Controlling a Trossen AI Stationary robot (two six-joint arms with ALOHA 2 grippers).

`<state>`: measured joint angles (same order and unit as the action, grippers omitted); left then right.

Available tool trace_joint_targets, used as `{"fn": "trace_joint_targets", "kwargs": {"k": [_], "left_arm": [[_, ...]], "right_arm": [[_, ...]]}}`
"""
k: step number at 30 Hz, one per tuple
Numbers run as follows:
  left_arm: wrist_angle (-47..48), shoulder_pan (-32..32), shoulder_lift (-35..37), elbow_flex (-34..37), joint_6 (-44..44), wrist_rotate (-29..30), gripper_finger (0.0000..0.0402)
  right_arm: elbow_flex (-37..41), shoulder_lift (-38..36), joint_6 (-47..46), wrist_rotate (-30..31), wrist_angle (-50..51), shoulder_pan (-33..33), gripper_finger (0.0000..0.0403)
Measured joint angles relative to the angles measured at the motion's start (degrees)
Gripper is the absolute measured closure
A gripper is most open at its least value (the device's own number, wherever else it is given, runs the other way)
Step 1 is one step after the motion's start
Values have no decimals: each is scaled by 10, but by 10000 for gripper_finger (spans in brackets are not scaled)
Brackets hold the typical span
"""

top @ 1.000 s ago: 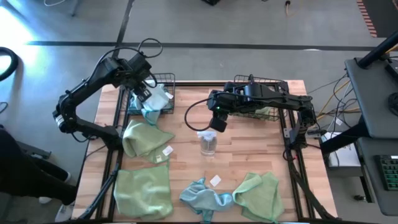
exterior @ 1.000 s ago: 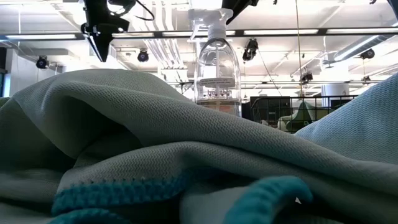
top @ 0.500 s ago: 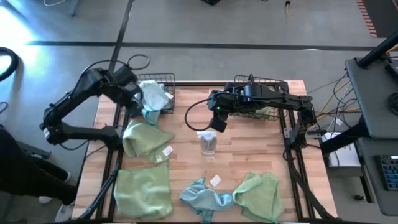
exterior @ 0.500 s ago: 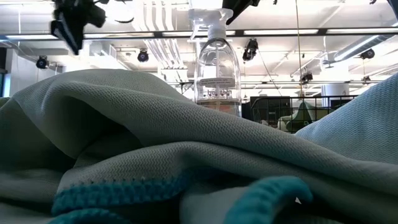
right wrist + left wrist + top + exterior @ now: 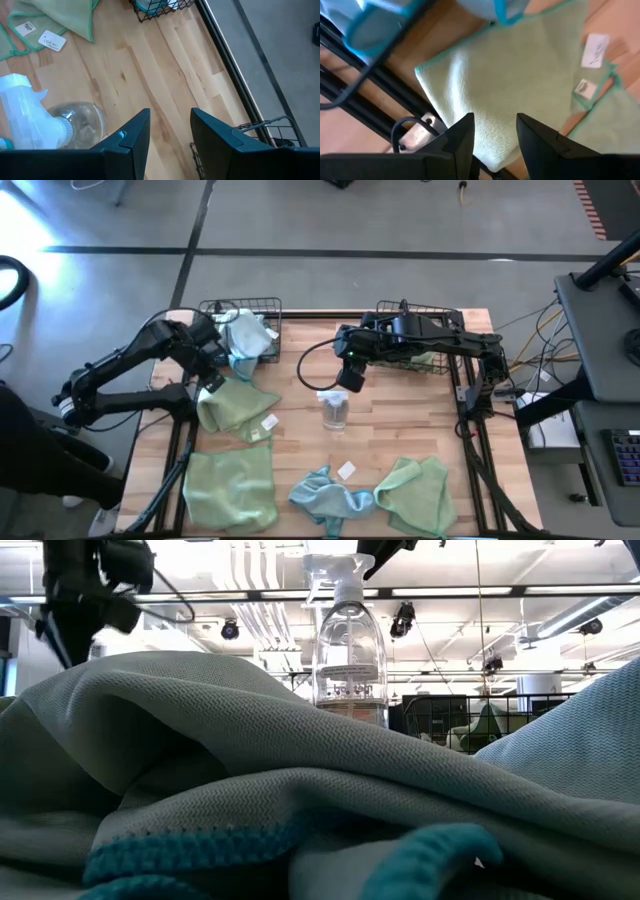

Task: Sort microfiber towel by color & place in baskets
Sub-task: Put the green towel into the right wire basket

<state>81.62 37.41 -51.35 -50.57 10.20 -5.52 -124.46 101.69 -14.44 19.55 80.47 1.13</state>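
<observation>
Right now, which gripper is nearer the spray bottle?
Right. The right gripper hovers open just behind the spray bottle; the left gripper, also open, is over the green towel by the left basket.

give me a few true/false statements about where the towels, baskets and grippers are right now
1. A light blue microfiber towel lies in the black wire-mesh basket on the left. True.
2. The left gripper holds a towel. False: it is open and empty, over the pale green towel beside that basket.
3. The clear glass spray bottle stands in the right-hand basket. False: it stands on the wooden table.
4. The right gripper is open, above the table near the bottle. True.
5. No towels remain on the table. False: several do.
</observation>
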Motion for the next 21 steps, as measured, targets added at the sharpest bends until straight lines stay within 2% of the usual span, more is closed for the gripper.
{"fn": "trace_joint_targets", "kwargs": {"k": [6, 9, 21], "left_arm": [[-10, 0, 6, 62, -3, 0, 271], [-41, 0, 5, 65, -4, -7, 271], [-41, 0, -8, 67, 0, -6, 271]], "right_arm": [[0, 0, -1, 0, 0, 0, 266], [0, 0, -2, 0, 0, 0, 266], [0, 0, -15, 0, 0, 0, 266]]}}
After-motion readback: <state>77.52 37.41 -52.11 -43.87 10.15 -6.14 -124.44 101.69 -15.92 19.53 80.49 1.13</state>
